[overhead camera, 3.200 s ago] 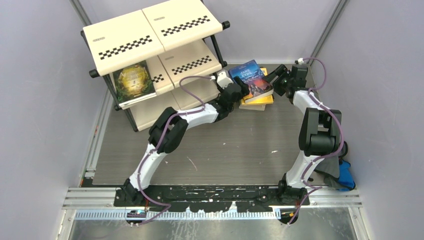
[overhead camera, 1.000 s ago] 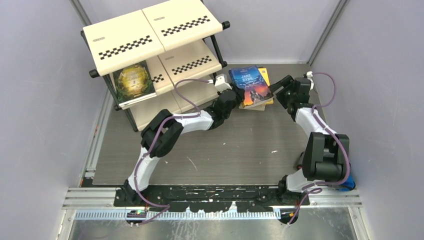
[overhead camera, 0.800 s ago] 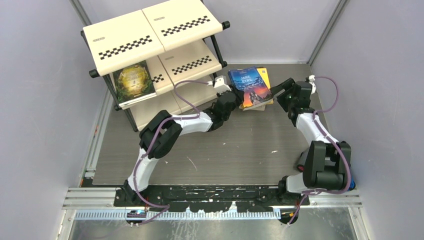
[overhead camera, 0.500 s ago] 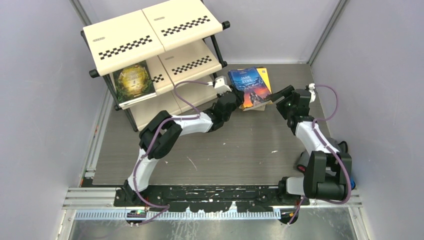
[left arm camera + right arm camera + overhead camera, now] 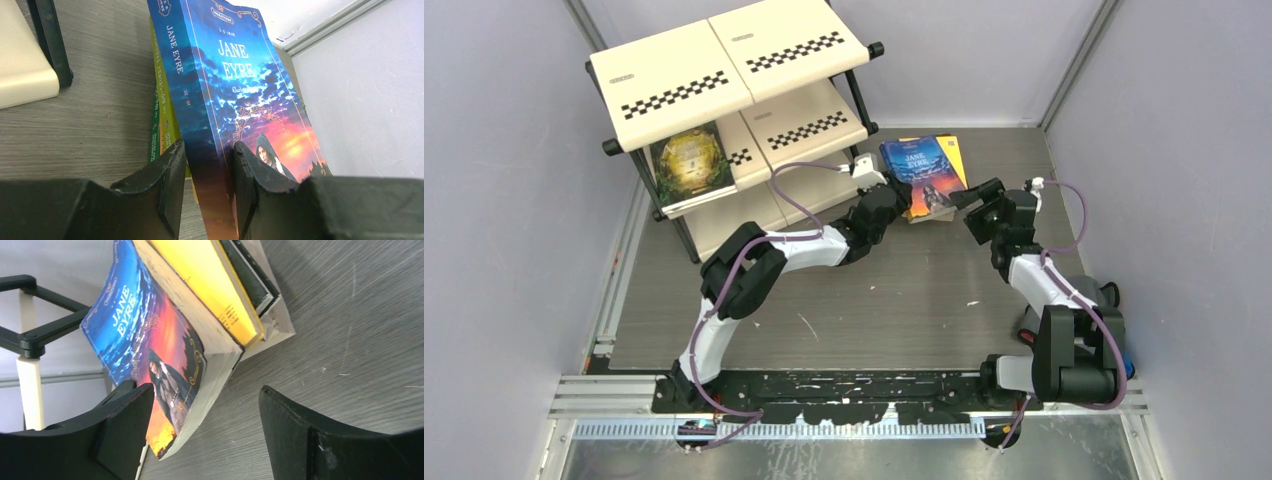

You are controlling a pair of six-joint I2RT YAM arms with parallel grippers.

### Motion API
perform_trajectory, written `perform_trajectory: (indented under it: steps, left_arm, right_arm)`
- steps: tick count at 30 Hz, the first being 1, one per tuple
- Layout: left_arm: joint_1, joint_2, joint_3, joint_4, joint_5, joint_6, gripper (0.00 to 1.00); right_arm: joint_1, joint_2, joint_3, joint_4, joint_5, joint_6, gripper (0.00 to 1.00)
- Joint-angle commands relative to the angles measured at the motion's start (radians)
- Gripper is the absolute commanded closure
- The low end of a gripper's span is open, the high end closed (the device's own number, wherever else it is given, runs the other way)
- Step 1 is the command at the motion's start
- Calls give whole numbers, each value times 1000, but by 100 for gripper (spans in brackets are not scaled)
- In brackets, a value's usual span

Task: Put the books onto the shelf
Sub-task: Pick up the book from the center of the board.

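Grasping the blue book (image 5: pixel 240 85) at its lower corner by the spine with the left tool (image 5: pixel 206 167), clenched with one finger on each side. Tilted up, leaning on the yellow book (image 5: pixel 200 280) and the others stacked under it, at the far right of the bench (image 5: pixel 874 300), just beside the shelf (image 5: pixel 724 60). One green-and-gold book (image 5: pixel 689 160) already lying on the middle tier. With the right tool (image 5: pixel 205 395) released, jaws wide, close to the free corner of the blue book and grasping nothing. Probably about to release the blue book beside the shelf. Danger of slipping or swinging down, because pinched only at one corner, far from the heavy middle. Could also fan open, drag the yellow book along, or knock the black frame of the shelf.
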Motion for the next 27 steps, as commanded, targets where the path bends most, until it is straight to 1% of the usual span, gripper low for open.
perform_trajectory:
  steps: [1,15,27]
  left_arm:
    - [-11,-71,9,41,-11,36,69]
    - [-11,-79,1,24,-7,29,69]
    - [-8,-102,-24,-3,4,46,69]
  right_arm:
    - [18,9,19,90,-32,19,19]
    - [41,127,47,176,-78,32,20]
    - [41,187,106,167,-150,23,22]
